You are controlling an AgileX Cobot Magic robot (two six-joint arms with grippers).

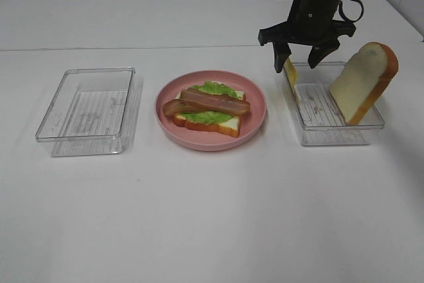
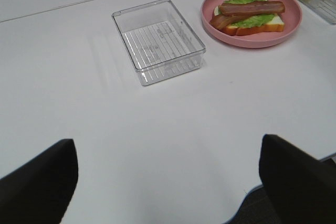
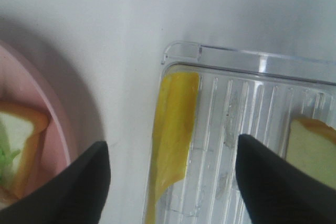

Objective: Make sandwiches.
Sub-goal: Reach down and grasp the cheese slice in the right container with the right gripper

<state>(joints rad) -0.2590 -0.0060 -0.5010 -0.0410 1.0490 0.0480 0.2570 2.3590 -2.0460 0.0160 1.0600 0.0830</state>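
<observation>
The sandwich (image 1: 211, 108) lies half-built on the round pink plate (image 1: 255, 122): one white bread slice, green lettuce and two brown bacon strips on top. It also shows in the left wrist view (image 2: 251, 15). A yellow cheese slice (image 1: 291, 76) leans on the left wall of the right clear box (image 1: 331, 137), and a second bread slice (image 1: 361, 83) leans on its right rim. My right gripper (image 1: 295, 64) hangs open over the cheese (image 3: 173, 124), one finger on each side, not touching it. My left gripper (image 2: 168, 182) is open and holds nothing.
An empty clear ribbed box (image 1: 89, 107) stands left of the plate, also seen in the left wrist view (image 2: 157, 40). White tabletop lies all around, with a seam line across the back. The plate rim (image 3: 52, 129) sits close beside the right box.
</observation>
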